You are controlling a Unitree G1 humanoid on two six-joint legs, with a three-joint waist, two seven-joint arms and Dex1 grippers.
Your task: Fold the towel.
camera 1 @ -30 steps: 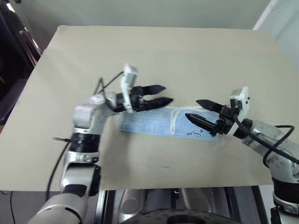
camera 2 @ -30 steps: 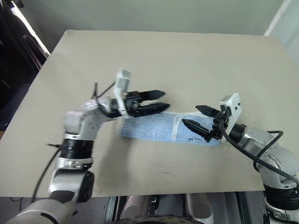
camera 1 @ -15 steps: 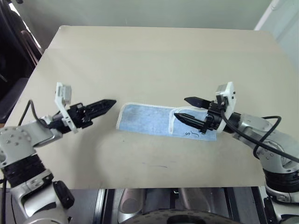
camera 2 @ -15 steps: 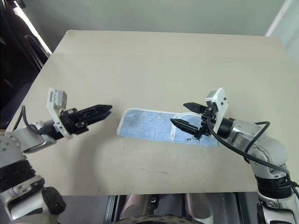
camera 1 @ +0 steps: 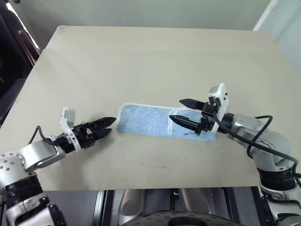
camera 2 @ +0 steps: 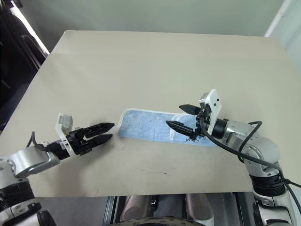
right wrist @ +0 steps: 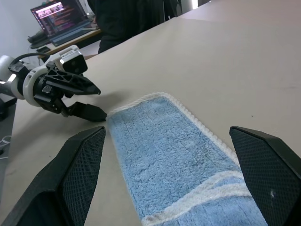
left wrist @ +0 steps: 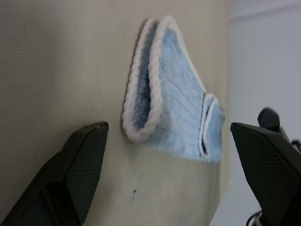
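Though the towel (camera 1: 162, 123) already lies folded into a narrow strip near the middle of the table (camera 1: 155, 56), one more fold seems left. The left claw (camera 1: 104, 127) sits just off its left end and the right claw (camera 1: 181, 109) over its right end, both spread apart, holding nothing.

You get soft, even daylight across the table (camera 1: 155, 56), with only faint shadows under the towel (camera 1: 146, 120) and beside the arms. No glare anywhere. In the wrist views, the near black fingers (left wrist: 80, 174) look reasonably sharp, while the towel beyond them is a little softer in the left one.
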